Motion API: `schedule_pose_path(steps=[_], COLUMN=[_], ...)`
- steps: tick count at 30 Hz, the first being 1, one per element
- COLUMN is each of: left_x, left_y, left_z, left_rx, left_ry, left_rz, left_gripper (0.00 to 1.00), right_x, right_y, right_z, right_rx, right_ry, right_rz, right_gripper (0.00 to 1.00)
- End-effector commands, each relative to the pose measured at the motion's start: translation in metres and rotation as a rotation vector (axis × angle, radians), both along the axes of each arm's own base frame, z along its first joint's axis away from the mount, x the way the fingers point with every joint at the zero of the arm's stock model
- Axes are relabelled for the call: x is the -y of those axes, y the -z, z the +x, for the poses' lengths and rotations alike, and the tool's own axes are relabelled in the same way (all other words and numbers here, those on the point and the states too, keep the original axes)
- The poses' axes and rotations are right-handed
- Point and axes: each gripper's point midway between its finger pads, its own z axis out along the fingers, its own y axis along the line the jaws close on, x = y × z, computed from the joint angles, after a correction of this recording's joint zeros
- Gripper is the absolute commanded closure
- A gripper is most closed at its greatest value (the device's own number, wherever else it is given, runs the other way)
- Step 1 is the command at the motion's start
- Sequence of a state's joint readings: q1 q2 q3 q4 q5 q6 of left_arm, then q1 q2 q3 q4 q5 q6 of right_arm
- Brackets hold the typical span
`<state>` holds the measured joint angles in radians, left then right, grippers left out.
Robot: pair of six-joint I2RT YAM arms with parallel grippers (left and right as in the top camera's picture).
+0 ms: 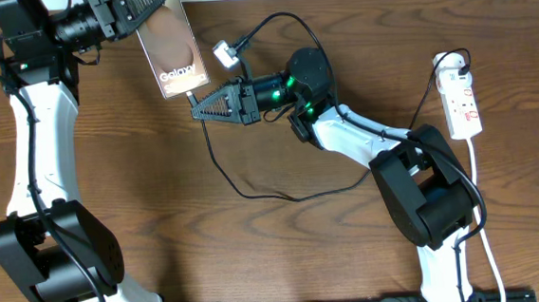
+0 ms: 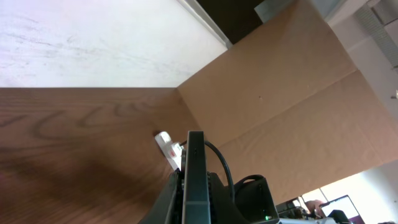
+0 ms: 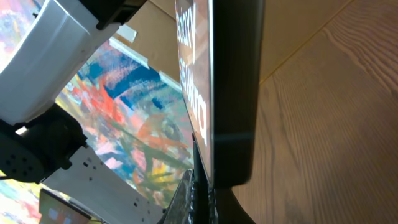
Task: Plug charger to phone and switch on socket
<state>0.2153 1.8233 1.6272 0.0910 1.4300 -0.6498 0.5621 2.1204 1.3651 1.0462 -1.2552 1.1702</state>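
The phone (image 1: 173, 43), a brown-faced slab with white "Galaxy" lettering, is held off the table at the top left, and my left gripper (image 1: 145, 7) is shut on its far end. In the left wrist view the phone (image 2: 196, 174) stands edge-on between the jaws of the left gripper (image 2: 194, 202). My right gripper (image 1: 200, 108) is shut on the charger's black plug tip (image 1: 191, 98), right at the phone's near end. In the right wrist view the phone's edge (image 3: 231, 93) fills the middle and the right gripper (image 3: 202, 196) sits just under it. The white socket (image 1: 462, 98) lies at the far right.
The charger's thin black cable (image 1: 253, 194) loops across the table's middle below the right arm. The right gripper's small white wrist camera is beside the phone. The socket's thick white cord (image 1: 477, 189) runs down the right side. Brown cardboard walls stand at the table's left and right sides.
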Motion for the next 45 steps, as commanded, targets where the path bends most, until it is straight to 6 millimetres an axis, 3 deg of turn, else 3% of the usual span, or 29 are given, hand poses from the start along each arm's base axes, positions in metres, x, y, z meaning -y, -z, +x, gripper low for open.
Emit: schedule_pose_path(steps=[1, 45], left_x=[0.006, 0.013], left_y=[-0.008, -0.008], left_z=[-0.011, -0.013], left_rx=[0.028, 0.025], left_ry=[0.055, 0.075], left_rz=[-0.002, -0.003], left_gripper=[0.93, 0.93], right_x=[-0.003, -0.007], right_y=[-0.009, -0.012], right_z=[0.022, 0.030], right_rx=[-0.007, -0.021], right_ry=[0.119, 0.183], right_rz=[0.040, 0.059], right_gripper=[0.99, 0.99])
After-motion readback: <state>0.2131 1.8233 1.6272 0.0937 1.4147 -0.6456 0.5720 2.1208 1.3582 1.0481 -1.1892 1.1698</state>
